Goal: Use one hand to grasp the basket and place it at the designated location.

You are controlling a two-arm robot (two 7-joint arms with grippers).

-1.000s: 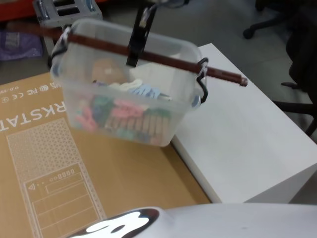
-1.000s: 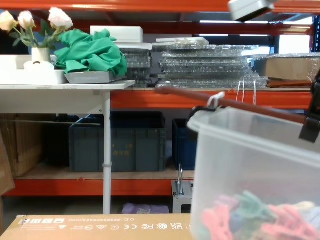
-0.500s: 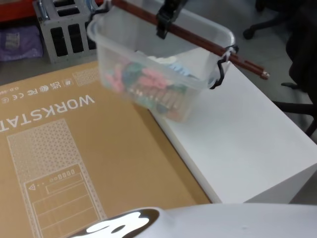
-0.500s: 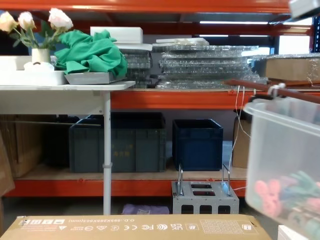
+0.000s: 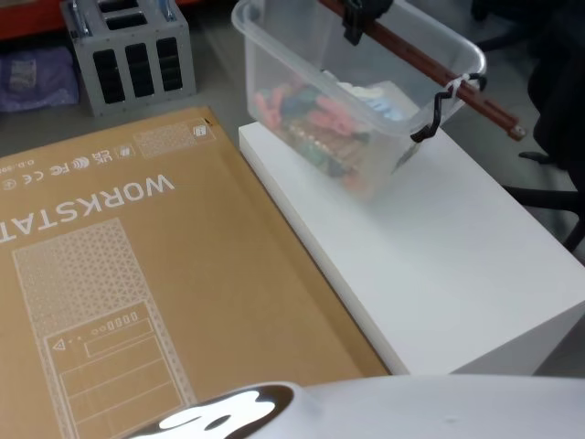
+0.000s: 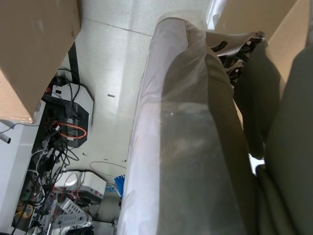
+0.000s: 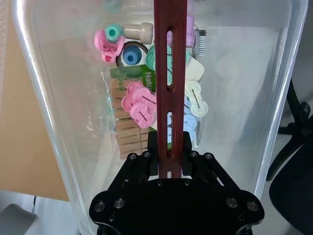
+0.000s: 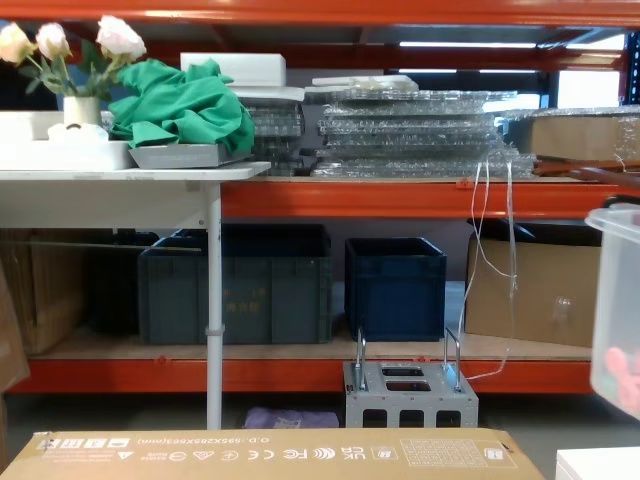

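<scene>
The basket (image 5: 322, 84) is a translucent milky-white tub holding coloured clothes pegs and small items. It hangs tilted from a dark red-brown bar handle (image 5: 430, 69), over the far part of the white table (image 5: 457, 265). My right gripper (image 5: 353, 33) is at the top of the head view, shut on that bar. In the right wrist view the black right gripper (image 7: 169, 152) clamps the slotted bar (image 7: 170, 73) over the basket's contents (image 7: 139, 105). In the chest view the basket (image 8: 618, 300) shows at the right edge, its bottom a little above the table corner (image 8: 600, 464).
A large brown cardboard box (image 5: 137, 274) printed "WORKSTATION" lies flat left of the white table. A grey metal rack (image 5: 128, 50) stands on the floor behind it. Office chairs (image 5: 558, 137) are to the right. Shelving with dark crates (image 8: 240, 285) fills the background.
The right gripper has carried the basket to the right and farther away, from above the cardboard box to above the white table. In the chest view it has slid almost off the right edge.
</scene>
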